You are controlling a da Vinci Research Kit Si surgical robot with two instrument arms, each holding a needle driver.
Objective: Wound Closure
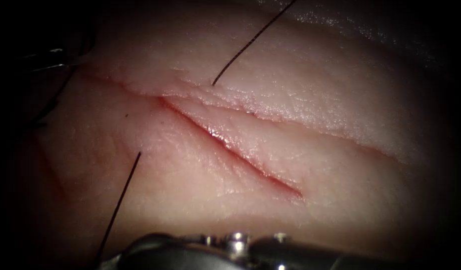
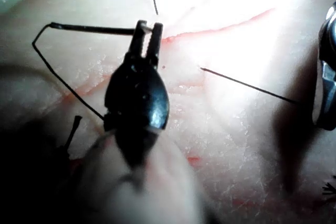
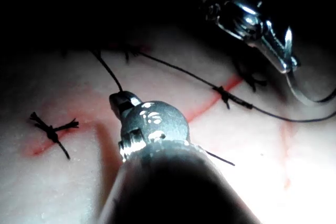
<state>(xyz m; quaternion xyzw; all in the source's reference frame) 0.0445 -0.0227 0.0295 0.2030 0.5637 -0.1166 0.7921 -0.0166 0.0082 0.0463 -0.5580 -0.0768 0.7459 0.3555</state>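
Observation:
The tissue [image 1: 300, 115] has a cut [image 1: 230, 147] running diagonally, wet with red fluid. Thread [image 1: 250, 42] goes into the tissue on the cut's right side and comes out on the left side [image 1: 125, 190]. My left tool [image 1: 50, 59] sits at the far left; its jaws [image 2: 148, 27] are shut on the curved needle [image 2: 89, 28] near one end, and the needle is out of the tissue [image 3: 310, 95]. My right tool [image 1: 235, 247] lies along the near edge. Its jaws [image 3: 123, 100] are shut on the thread [image 3: 107, 72] that leaves the left side.
Several tied stitches with short cut ends [image 3: 52, 129] [image 3: 226, 95] sit along the closed stretch of the cut. A loop of slack thread [image 2: 58, 77] trails from the needle across the tissue beside the left tool.

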